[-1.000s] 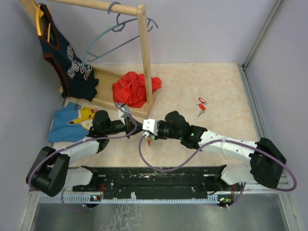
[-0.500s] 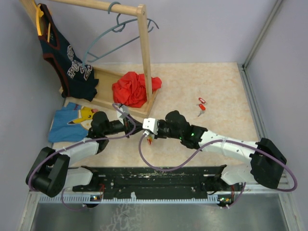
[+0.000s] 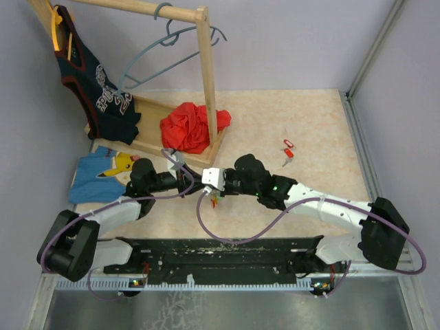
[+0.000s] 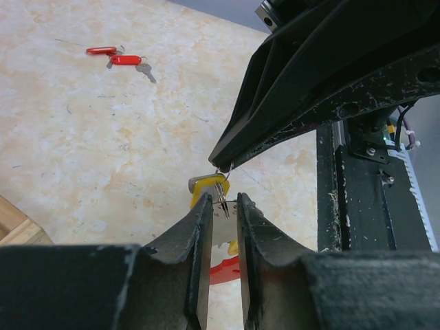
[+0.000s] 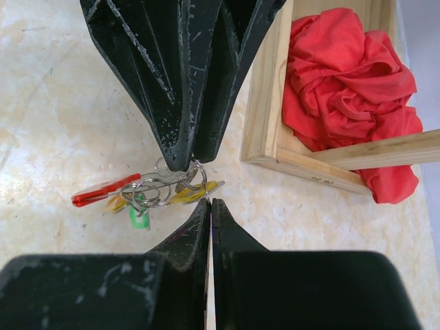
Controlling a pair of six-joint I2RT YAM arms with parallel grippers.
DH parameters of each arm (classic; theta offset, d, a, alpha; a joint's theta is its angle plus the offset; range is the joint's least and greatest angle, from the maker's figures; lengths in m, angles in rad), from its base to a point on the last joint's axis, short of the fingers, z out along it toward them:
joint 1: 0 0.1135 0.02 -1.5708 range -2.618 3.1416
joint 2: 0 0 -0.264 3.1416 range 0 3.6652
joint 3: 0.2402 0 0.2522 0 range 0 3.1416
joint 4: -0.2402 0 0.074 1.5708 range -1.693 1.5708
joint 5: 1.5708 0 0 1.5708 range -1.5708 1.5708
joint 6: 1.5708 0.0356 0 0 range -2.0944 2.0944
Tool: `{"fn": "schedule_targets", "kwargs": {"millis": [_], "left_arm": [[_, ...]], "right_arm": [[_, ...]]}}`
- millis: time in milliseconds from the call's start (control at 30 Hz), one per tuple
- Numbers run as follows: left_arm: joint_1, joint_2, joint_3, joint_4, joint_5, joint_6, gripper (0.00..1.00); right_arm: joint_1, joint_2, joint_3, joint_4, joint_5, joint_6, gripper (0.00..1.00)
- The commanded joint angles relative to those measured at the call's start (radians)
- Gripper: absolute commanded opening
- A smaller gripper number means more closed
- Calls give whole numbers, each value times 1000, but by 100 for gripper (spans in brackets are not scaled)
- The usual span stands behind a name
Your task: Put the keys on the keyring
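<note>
The keyring (image 5: 152,187) is a tangle of thin wire loops carrying a red key (image 5: 103,190), a green key (image 5: 139,218) and a yellow key (image 5: 187,194). It hangs between both grippers well above the table, and shows in the top view (image 3: 214,199). My left gripper (image 4: 224,206) is nearly shut, with the ring's wire (image 4: 223,194) between its tips. My right gripper (image 5: 209,203) is shut and pinches a wire loop at its tip. Two more red keys (image 3: 287,150) lie loose on the table to the right, also in the left wrist view (image 4: 117,56).
A wooden rack base (image 3: 152,108) at the back left holds a crumpled red cloth (image 3: 189,126). A dark jersey (image 3: 89,75) and a grey-blue hanger (image 3: 165,58) hang from its rail. A blue shirt (image 3: 103,172) lies left of the left arm.
The right gripper has shifted slightly up and left, closer to the left gripper. The bunch of keys stays held between the two. The left arm has barely moved.
</note>
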Motion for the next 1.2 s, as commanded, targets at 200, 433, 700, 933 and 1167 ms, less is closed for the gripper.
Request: {"fn": "schedule_targets", "kwargs": {"millis": [200,433,700,933,1167], "left_arm": [[6,44,53,-10,73,8,28],[6,67,64,-8,75,-5,28],[5,95,77,8,96,-20,19],[5,86,58,56,97,-39,1],[6,59,47,58,84,-40,1]], "right_arm": [[16,-8,93,-10,-23,-30,0],[20,0,105,-21,-36,-32,0],[27,7,121,-45,-45,-34,0],[27,-11,97,-58,-5,-29,0],[14,-21,26,-64,43,5,0]]}}
